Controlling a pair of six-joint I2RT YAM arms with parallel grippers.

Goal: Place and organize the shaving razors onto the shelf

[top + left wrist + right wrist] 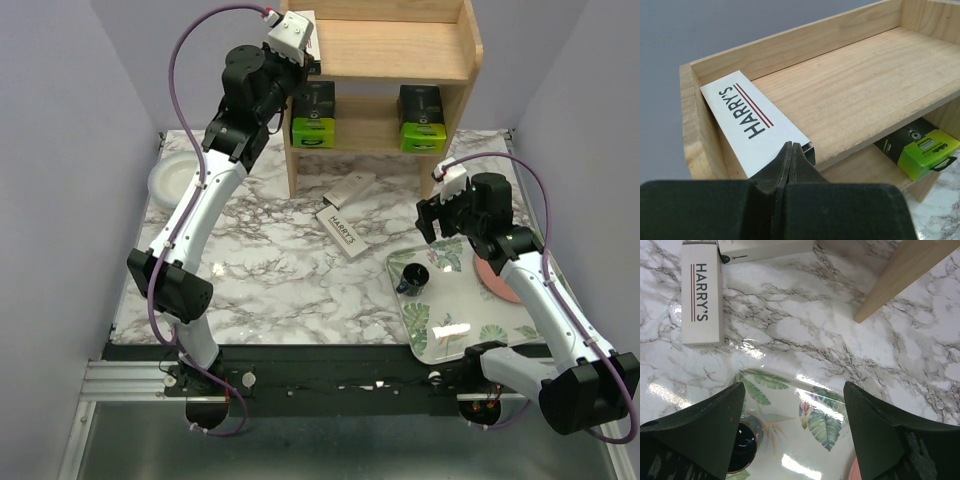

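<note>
A white HARRY'S razor box lies tilted at the left end of the wooden shelf's top tier, leaning on the side panel. My left gripper is shut with nothing between its jaws, its tips just in front of that box's near end. From above, the box and the left gripper sit at the shelf's top left corner. Two black-and-green razor packs stand on the lower tier. Two more HARRY'S boxes lie on the marble. My right gripper hangs open over the tray's far corner.
A leaf-patterned tray holds a black cup and a pink dish. A white bowl sits at the far left. In the right wrist view a HARRY'S box, the shelf's side panel and the cup show.
</note>
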